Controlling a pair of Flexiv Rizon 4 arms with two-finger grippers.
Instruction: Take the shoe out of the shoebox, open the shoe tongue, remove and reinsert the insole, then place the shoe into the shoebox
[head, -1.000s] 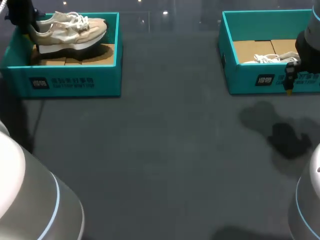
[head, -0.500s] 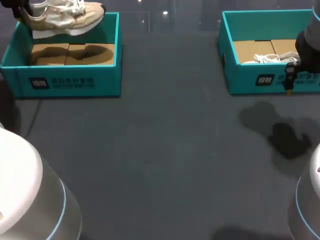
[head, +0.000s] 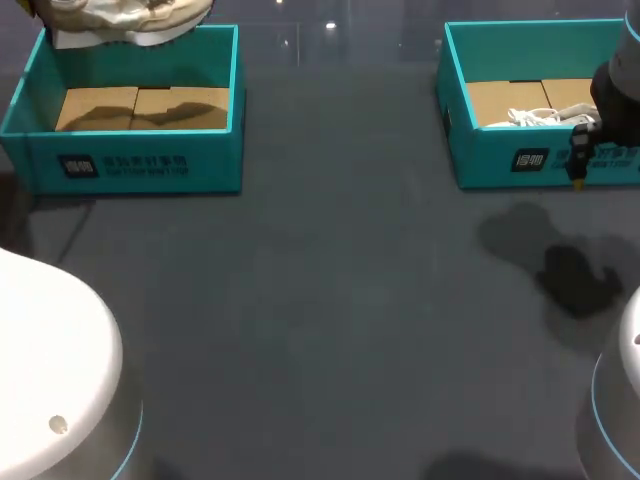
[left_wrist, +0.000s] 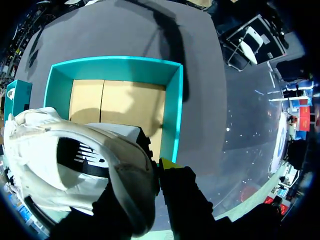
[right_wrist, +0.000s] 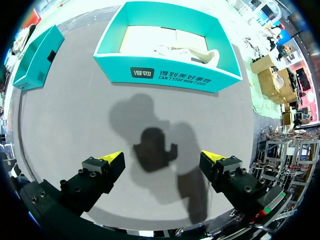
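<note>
The left gripper pinches the heel of the beige sneaker, which hangs in the air above the left teal shoebox. The right gripper hangs spread wide and empty before the right shoebox. Both boxes' fronts carry a black logo and lettering.

Overhead light, small glints, soft shadows in left shoebox and on table.

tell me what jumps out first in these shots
A beige sneaker hangs above the left teal shoebox, its heel clamped in the left gripper. The right teal shoebox holds white laces, and the right gripper hovers open over the table before it.
</note>
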